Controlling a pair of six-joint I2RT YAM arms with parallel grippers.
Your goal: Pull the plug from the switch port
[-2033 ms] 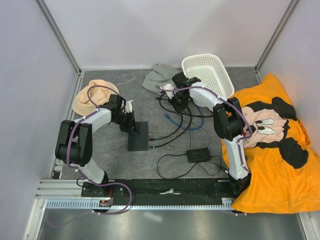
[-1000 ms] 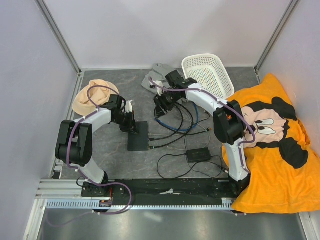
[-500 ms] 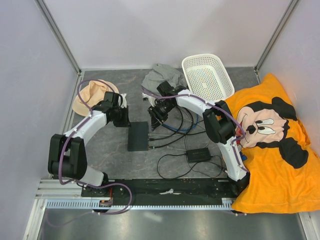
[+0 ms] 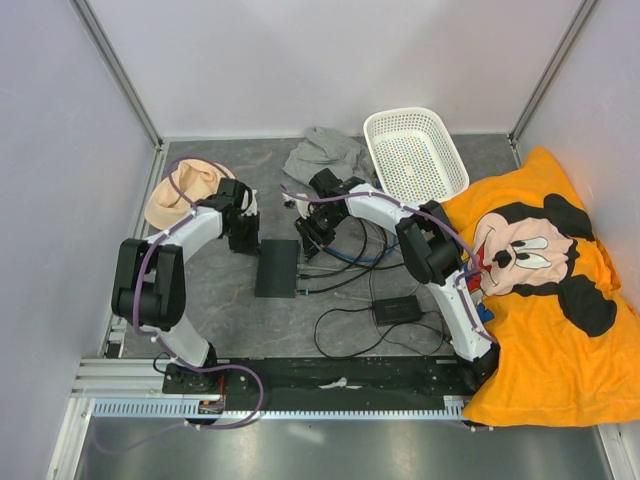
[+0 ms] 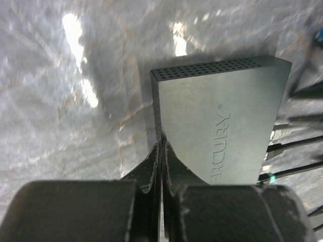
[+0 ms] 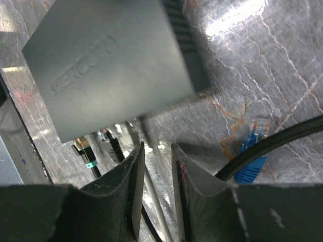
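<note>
The flat black switch (image 4: 277, 268) lies on the grey floor, with several plugs (image 4: 306, 282) in the switch ports along its right side. In the right wrist view the same switch (image 6: 111, 65) shows a teal-ringed plug (image 6: 84, 150) and a black one (image 6: 112, 142) in the port side. My right gripper (image 6: 157, 146) hovers open just off that side (image 4: 305, 238), a thin grey cable (image 6: 151, 194) running between its fingers untouched. My left gripper (image 5: 161, 145) is shut and empty, its tips against the switch's far left corner (image 4: 245, 243).
A small black power brick (image 4: 397, 310) with a thin cord lies near the front. A loose blue plug (image 6: 252, 151) and black cables (image 4: 365, 240) lie right of the switch. White basket (image 4: 415, 150), grey cloth (image 4: 322, 150), beige hat (image 4: 180, 195) and orange cushion (image 4: 540, 290) surround the floor.
My right gripper has swung left from near the basket down to the switch's cable side, its jaws opening. My left gripper has shifted from on the switch to its far left corner.
</note>
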